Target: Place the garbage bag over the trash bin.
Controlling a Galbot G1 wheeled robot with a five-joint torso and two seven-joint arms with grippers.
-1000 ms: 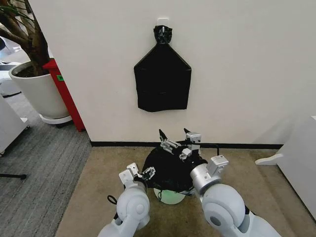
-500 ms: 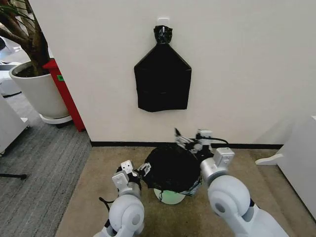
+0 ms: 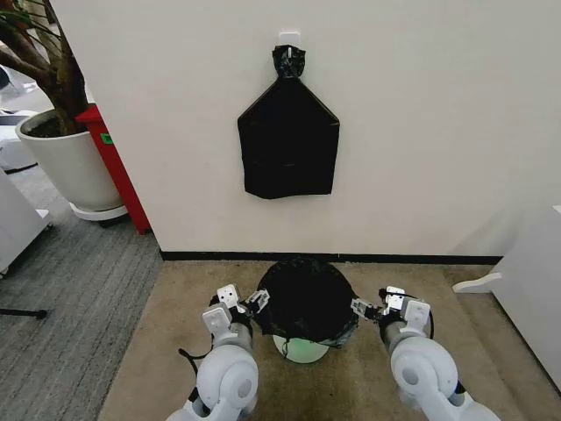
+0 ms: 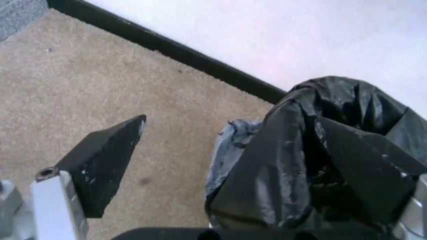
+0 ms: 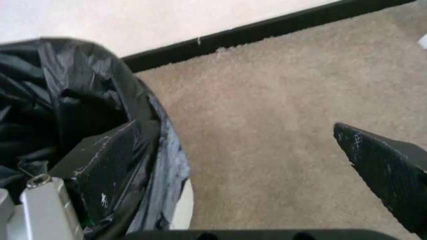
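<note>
Both grippers — left [image 3: 255, 302], right [image 3: 368, 309] — are spread wide, straddling the bag [image 3: 307, 298] rim. The bag is already over the bin [image 3: 301, 349] — one finger inside each side.

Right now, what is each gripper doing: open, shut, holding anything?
Left gripper: open, one finger inside the garbage bag, one outside its rim; nothing clamped.
Right gripper: open, straddling the bag's opposite rim the same way.
</note>
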